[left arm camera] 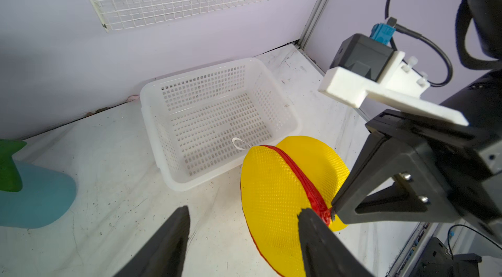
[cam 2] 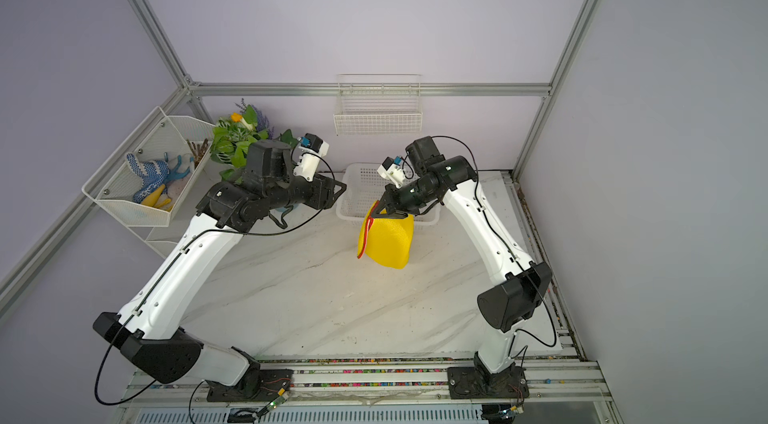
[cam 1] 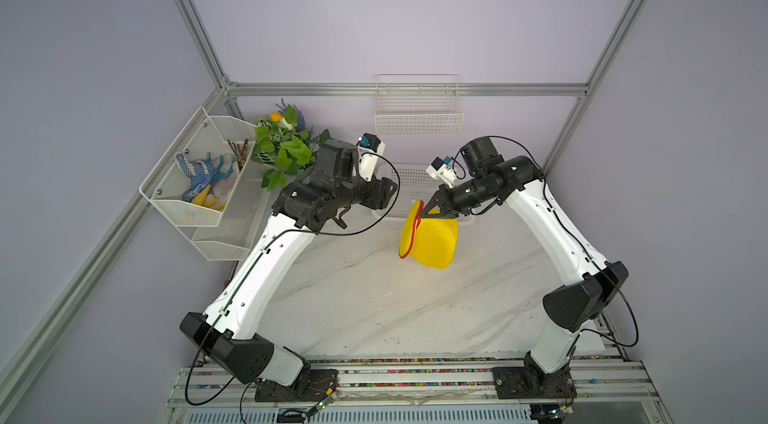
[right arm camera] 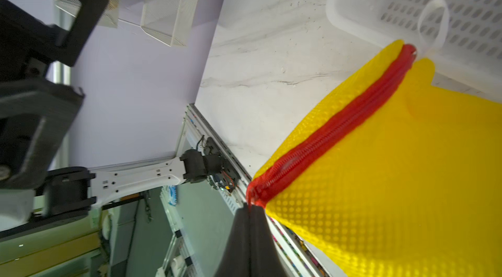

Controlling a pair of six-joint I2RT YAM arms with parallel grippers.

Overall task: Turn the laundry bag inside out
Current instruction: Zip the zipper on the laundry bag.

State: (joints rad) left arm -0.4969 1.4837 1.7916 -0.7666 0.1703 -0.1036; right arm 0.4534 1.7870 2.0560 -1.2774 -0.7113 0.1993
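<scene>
The bag point(cam 1: 432, 241) is held over the bench point(cam 1: 374, 297), just in front of the basket point(left arm camera: 217, 115). It is pinched at its red zipper point(right arm camera: 339, 129) by the closed fingers of the right gripper point(right arm camera: 250, 206). The left gripper point(left arm camera: 244, 210) is seen beside it, fingers parted, nothing gripped.

From my remote seat I see pale lilac walls point(cam 1: 374, 6), aluminium framing point(cam 1: 407, 89), a wall-hung wire basket point(cam 1: 419, 118) and a marbled white worktop point(cam 1: 374, 297).
</scene>
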